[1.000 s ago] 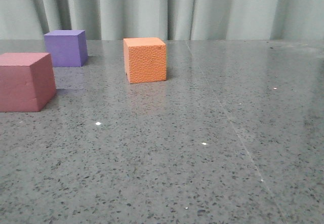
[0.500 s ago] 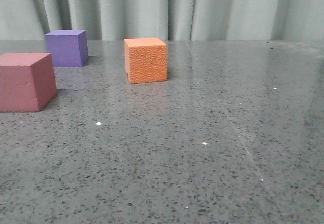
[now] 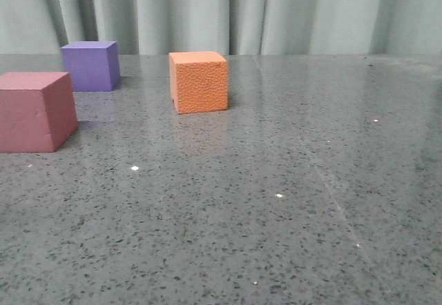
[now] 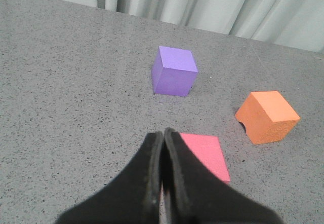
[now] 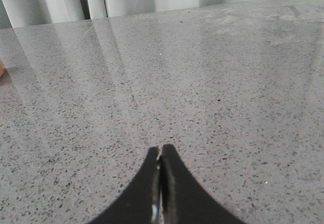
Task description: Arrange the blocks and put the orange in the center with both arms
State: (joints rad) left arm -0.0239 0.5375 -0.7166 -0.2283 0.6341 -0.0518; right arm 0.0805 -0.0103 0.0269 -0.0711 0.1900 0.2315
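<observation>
Orange cube (image 4: 267,116) lies well apart from left claw (image 4: 163,133).

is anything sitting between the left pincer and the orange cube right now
Nothing visible does. In the left wrist view, the shut left pincer hangs above the pinkish-red cube, and only bare table shows between that spot and the orange cube. The purple cube stands off to the side.

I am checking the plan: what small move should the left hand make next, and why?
Probably open the left hand: its fingers are pressed shut and hold nothing, while the pinkish-red cube sits loose on the table just beyond its tips.
</observation>
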